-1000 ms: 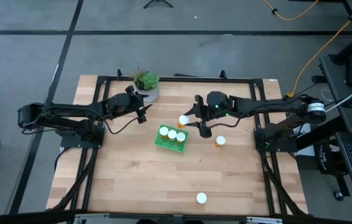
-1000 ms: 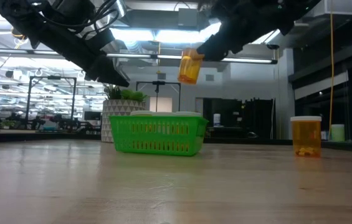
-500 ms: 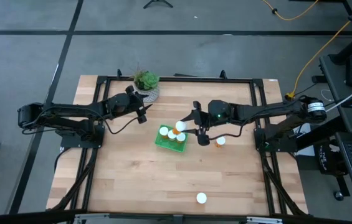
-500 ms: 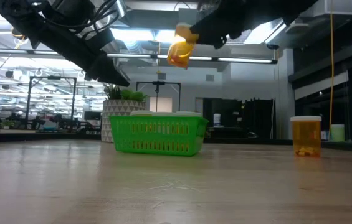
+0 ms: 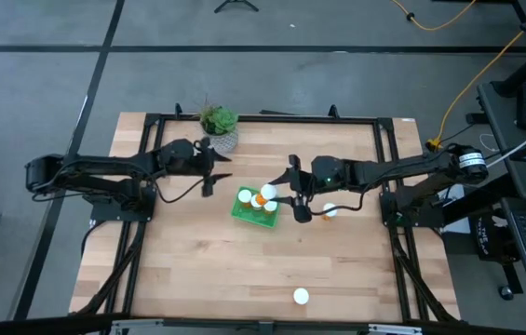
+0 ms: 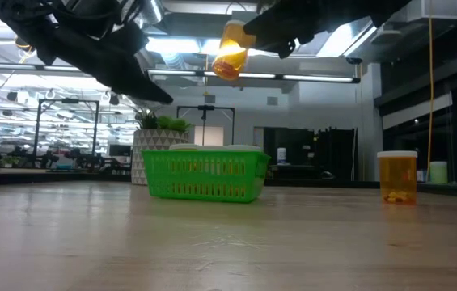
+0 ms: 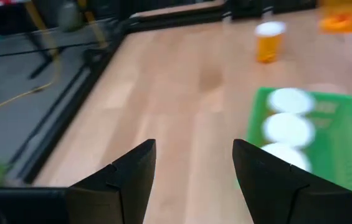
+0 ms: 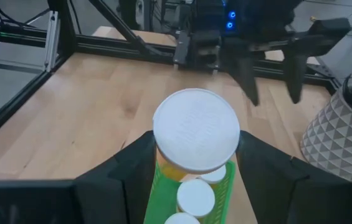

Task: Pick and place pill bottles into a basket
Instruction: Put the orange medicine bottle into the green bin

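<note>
My right gripper [image 5: 277, 194] is shut on a pill bottle [image 6: 230, 51], orange with a white cap [image 8: 195, 130], high above the green basket [image 6: 205, 174]. The basket [image 5: 256, 207] stands at the table's middle with three capped bottles [image 7: 286, 127] in it. My left gripper [image 7: 193, 165] is open and empty, in the air just left of the basket [image 5: 214, 173]. One bottle [image 5: 330, 211] stands right of the basket, and it also shows in the low view [image 6: 397, 176]. Another bottle [image 5: 301, 296] stands near the front edge. My right gripper pinches the bottle's orange body just under the cap [image 8: 163, 167] between its two fingers, one on each side. The fingers come from the table's right. The bottle is lifted clear above the basket and tilted, its cap toward the wrist and its bottom [image 6: 225, 71] lower.
A potted plant [image 5: 218, 124] in a white-patterned pot [image 8: 337, 134] stands at the far edge, behind the basket's left. A black frame [image 5: 263, 118] runs round the table. Bare wood lies in front of the basket.
My right gripper has carried the bottle a little higher over the basket; the bottle has tipped further. My left gripper has swung a little toward the basket.
</note>
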